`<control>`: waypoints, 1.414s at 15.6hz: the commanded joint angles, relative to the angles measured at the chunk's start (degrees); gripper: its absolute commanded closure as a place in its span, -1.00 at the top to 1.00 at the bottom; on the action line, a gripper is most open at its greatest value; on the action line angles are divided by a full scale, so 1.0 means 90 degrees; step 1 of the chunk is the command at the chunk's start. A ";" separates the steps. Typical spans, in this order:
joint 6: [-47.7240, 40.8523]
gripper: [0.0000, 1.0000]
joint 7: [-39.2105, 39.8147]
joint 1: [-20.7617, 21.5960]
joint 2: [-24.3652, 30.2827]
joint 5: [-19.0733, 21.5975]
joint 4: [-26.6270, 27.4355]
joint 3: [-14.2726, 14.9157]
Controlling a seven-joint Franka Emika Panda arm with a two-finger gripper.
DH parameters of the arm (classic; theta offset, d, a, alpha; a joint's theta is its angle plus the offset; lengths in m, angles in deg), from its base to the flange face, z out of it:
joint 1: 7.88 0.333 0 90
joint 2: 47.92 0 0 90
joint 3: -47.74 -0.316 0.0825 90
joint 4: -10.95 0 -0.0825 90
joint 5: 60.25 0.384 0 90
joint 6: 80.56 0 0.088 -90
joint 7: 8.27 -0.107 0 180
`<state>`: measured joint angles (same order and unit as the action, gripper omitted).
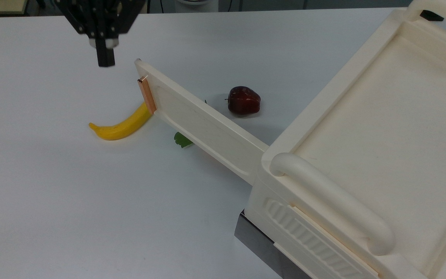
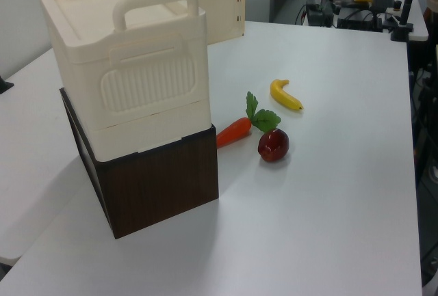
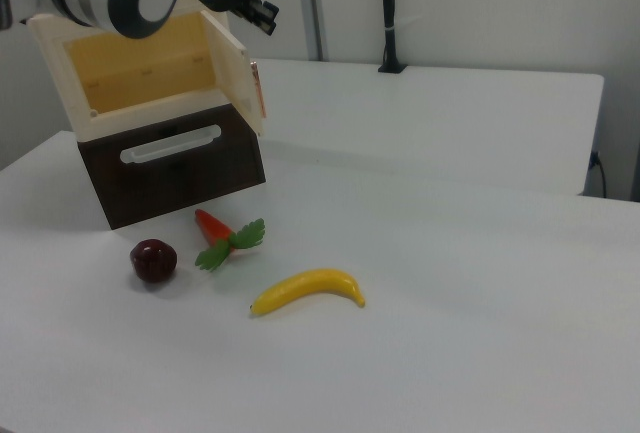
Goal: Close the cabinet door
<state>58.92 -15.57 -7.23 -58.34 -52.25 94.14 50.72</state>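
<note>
Tool (image 1: 106,58) fingers together, holding nothing | just beside cabinet door (image 1: 203,124) free edge, apart | door open

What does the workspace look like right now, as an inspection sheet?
Surface: white table, mostly bare.
Job's things: cabinet on a dark wood-grain base; cabinet door swung wide open, copper strip at its free end.
Clutter: banana, red apple, toy carrot with green leaves.
Grippers: gripper hangs off the door's free end, at the top view's left, touching nothing.
Cables: dark cables by the far equipment in the left view.
Surroundings: further tables, a wall.
</note>
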 commanded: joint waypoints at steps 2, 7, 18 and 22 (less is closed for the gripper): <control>0.0566 -1.00 -0.0146 0.0201 -0.0414 0.0118 -0.0054 -0.0029; 0.0528 -1.00 -0.0430 0.0483 -0.0444 0.0128 -0.0025 -0.0058; -0.0516 -1.00 -0.1151 0.0826 -0.0151 0.0128 0.0034 -0.0926; -0.0556 -1.00 -0.1863 0.0845 -0.0083 0.0031 -0.0015 -0.1483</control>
<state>55.61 -27.82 0.17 -60.55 -52.16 93.72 40.22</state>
